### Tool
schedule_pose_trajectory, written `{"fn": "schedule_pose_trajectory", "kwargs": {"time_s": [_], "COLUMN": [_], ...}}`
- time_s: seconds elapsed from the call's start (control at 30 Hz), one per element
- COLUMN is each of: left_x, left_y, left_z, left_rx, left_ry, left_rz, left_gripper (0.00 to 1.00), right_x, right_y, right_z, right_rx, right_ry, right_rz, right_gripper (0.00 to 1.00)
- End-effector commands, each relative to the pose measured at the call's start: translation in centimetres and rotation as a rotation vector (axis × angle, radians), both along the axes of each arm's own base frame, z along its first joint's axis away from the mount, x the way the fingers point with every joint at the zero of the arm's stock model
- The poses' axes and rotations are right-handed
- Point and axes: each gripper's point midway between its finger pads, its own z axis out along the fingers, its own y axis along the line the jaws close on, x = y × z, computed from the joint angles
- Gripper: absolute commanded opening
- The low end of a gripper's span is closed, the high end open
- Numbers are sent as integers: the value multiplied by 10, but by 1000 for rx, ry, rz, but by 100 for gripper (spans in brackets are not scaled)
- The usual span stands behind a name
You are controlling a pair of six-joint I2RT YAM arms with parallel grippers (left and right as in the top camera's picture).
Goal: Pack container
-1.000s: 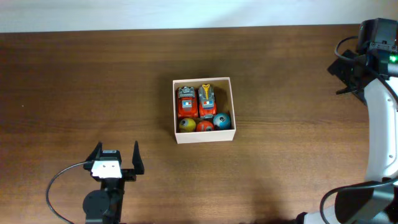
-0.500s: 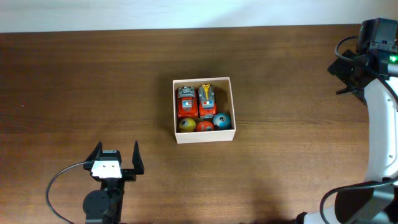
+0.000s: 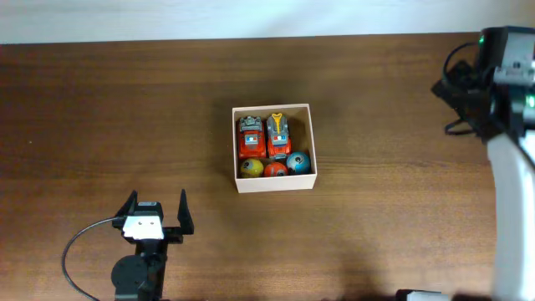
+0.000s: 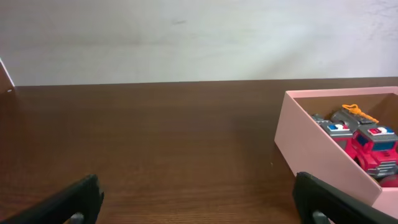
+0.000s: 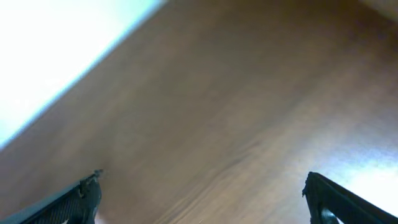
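The container (image 3: 276, 182) is a small white box in the middle of the table. It holds two red-orange toy trucks (image 3: 264, 136) side by side and three small balls (image 3: 275, 168) along its near wall. In the left wrist view the container (image 4: 317, 152) is at the right with the trucks (image 4: 365, 139) inside. My left gripper (image 3: 156, 206) is open and empty, low at the front left and well short of the box; it also shows in the left wrist view (image 4: 199, 202). My right gripper (image 3: 454, 104) is open and empty at the far right, over bare wood in the right wrist view (image 5: 205, 199).
A pale wall runs along the table's far edge (image 3: 251, 37). The right arm's white link (image 3: 510, 192) runs down the right side. A black cable (image 3: 79, 247) loops beside the left arm's wrist.
The right arm has shifted a little to the left and its wrist view is blurred. The left arm and the box have not moved.
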Motion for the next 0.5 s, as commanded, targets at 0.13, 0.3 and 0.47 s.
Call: {"fn": "schedule_pose_trajectory", "kwargs": {"time_s": [0.13, 0.3, 0.47], "left_x": [0, 0, 0], "left_y": [-2, -2, -2], "left_z": [0, 0, 0], "left_rx": [21, 21, 21], "left_ry": [-4, -4, -4], "left_rz": [-15, -15, -15], "left_gripper": [99, 99, 99], "right_x": [-56, -93, -106], "right_y": [63, 69, 57], "right_z": [83, 90, 67], "right_rx": [-126, -114, -132], "right_ry": [-208, -283, -375], "right_rz": [238, 296, 254], "right_gripper": [99, 99, 99]}}
